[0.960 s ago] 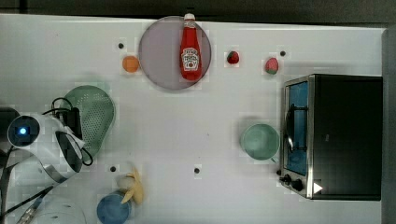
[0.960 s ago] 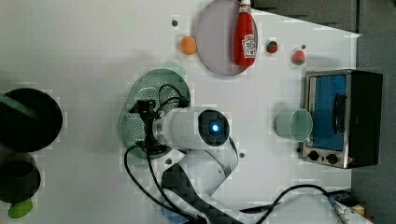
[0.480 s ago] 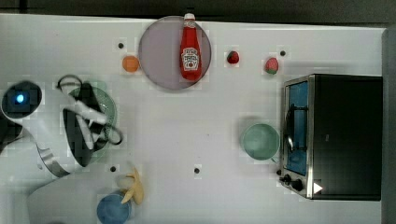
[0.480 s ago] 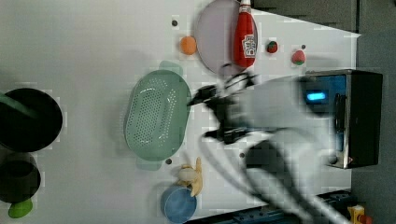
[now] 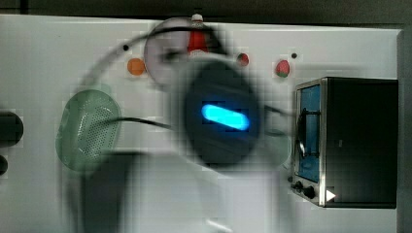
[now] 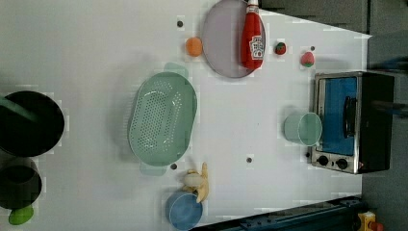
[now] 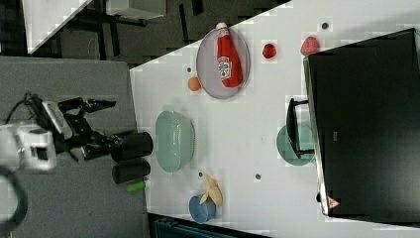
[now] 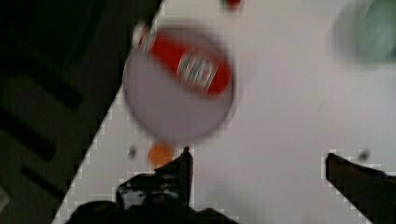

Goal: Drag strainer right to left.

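One strainer (image 6: 162,118) free on table (image 6: 96,57), claw (image 8: 257,163) spread wide

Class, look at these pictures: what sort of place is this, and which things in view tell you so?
Probably a robot test bench set up as a toy kitchen. A white table carries a strainer, a ketchup bottle lying on a plate, and a small oven, with the gripper high above the table.
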You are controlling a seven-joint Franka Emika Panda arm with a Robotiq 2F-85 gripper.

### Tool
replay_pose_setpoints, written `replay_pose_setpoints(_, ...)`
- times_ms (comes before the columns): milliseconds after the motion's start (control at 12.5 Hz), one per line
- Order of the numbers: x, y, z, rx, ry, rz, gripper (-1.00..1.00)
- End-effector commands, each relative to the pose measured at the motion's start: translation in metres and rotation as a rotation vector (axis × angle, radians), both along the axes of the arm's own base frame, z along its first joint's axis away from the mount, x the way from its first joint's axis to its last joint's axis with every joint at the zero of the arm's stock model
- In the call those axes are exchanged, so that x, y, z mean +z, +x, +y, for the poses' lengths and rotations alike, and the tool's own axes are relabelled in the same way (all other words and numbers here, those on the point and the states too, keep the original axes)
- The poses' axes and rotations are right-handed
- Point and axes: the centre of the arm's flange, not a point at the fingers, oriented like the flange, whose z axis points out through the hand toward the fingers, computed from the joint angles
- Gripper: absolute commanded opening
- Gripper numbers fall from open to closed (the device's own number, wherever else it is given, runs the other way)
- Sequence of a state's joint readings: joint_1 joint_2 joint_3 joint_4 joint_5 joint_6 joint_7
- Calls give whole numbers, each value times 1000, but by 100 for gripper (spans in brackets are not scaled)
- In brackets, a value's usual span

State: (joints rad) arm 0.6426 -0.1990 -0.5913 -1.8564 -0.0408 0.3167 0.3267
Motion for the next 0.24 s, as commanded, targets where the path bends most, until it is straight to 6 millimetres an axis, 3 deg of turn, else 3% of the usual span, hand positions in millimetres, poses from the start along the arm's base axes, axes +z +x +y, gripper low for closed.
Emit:
replay_pose_setpoints(80, -41, -18, -61, 143, -131, 169, 100)
replay_pose_setpoints(240, -28, -31, -71, 148, -114, 158, 100)
